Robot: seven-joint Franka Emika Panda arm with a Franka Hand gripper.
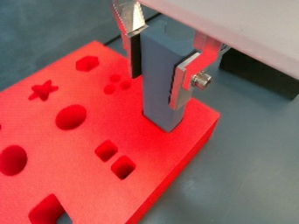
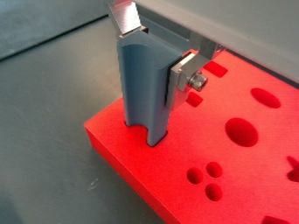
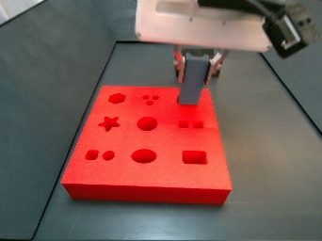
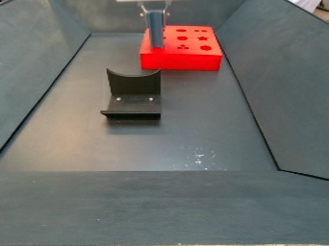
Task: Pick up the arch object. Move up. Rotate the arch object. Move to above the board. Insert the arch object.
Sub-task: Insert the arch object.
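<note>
Gripper [image 2: 158,54] clamped on the upper part of the arch object [image 2: 145,92], which stands upright with its lower end touching the board [image 2: 233,179] near one corner. The arch object looks rigid, light and smooth-faced; a grip across its flat sides, high up, seems to suit insertion.

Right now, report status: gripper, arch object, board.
Gripper shut on arch object, above board edge. Arch object upright, groove facing sideways, lower end at board's top face. Fixture stands apart; nothing blocking.
</note>
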